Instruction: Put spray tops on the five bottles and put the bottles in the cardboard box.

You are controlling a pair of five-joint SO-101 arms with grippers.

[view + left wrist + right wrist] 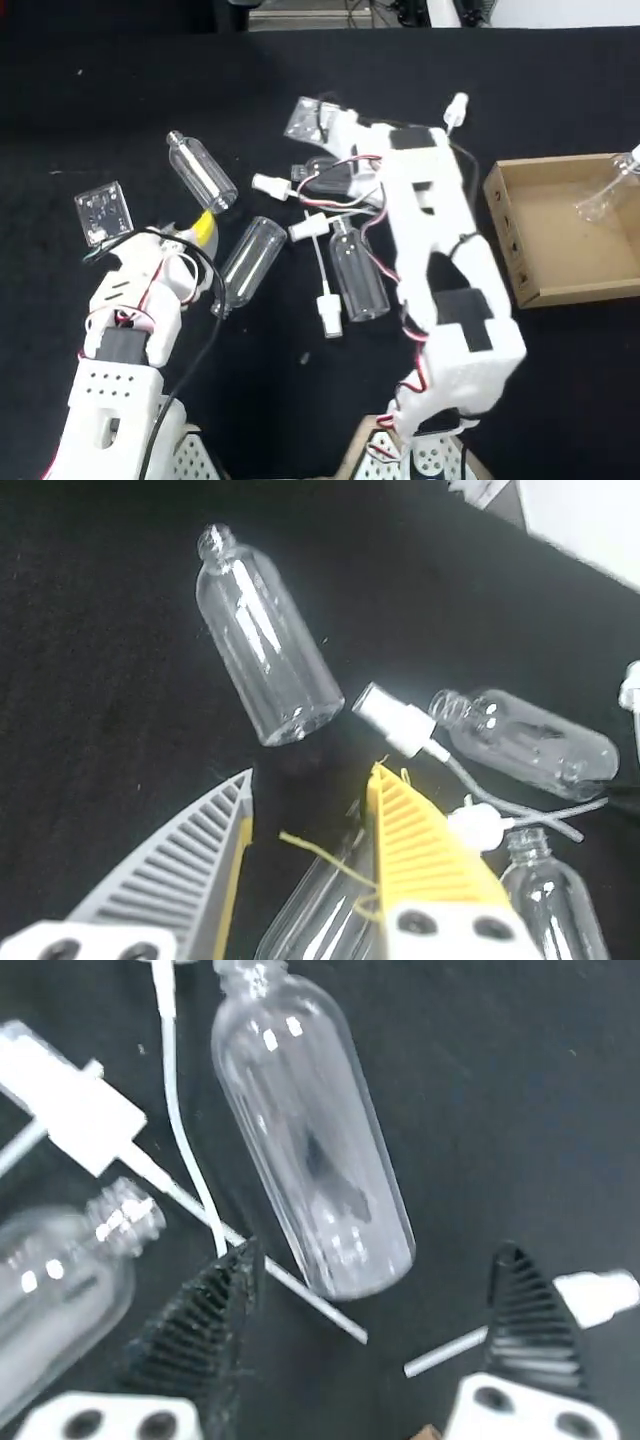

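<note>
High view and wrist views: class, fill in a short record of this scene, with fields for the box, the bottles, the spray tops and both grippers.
cardboard box: holds one capped bottle
uncapped bottles: four, lying outside the box
spray tops: loose, lying among those bottles
left gripper: open, over one lying bottle
right gripper: open, over another lying bottle

Uncapped bottles (203, 172) lie among spray tops (272, 185); seemingly capped bottle (605, 195) in cardboard box (505, 215).
</note>
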